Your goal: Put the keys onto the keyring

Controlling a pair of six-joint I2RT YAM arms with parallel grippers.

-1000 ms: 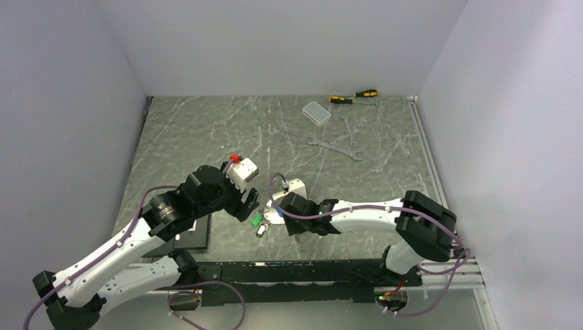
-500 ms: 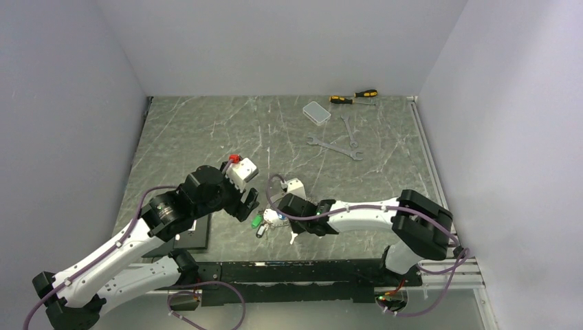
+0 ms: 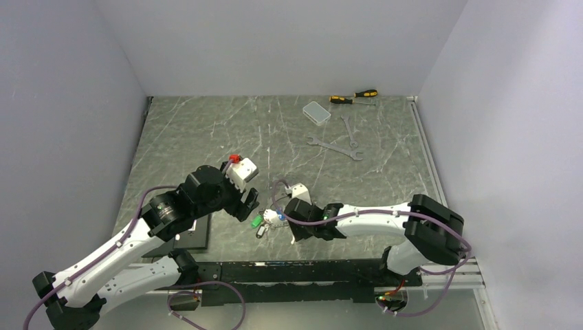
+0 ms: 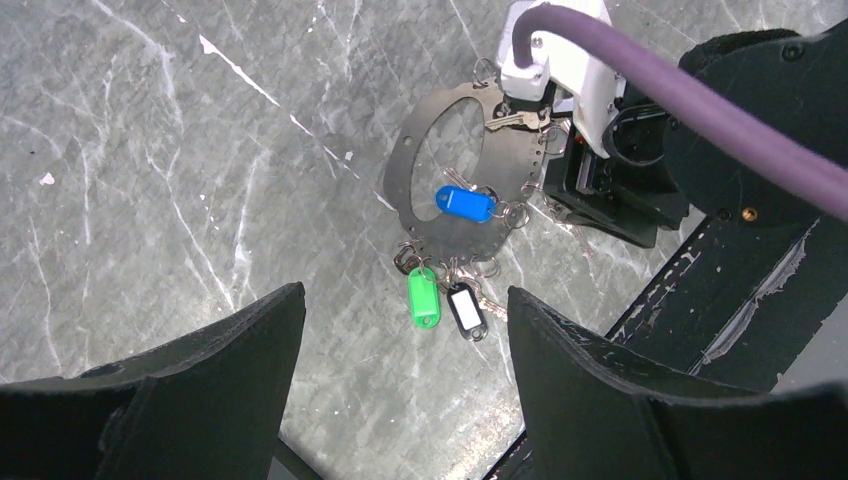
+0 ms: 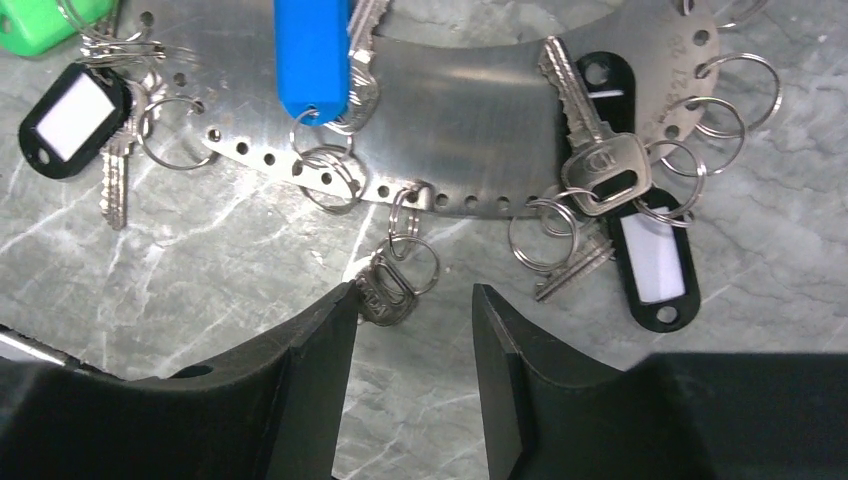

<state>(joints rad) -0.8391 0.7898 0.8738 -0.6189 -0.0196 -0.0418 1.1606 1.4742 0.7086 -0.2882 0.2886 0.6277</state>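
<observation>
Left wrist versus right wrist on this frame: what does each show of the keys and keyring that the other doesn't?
Left wrist only: the whole keyring, a flat metal oval with an open middle. Right wrist only: a second black tag under a silver key, and a small key just ahead of the right hand, whose fingers stand apart. Both: the blue tag, the green tag and the first black tag.

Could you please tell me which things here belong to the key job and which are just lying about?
For the job:
- keyring
- keys, with the blue tag, green tag and black tag

Just lying about, at the far side of the table:
- wrenches
- screwdrivers
- clear box
</observation>
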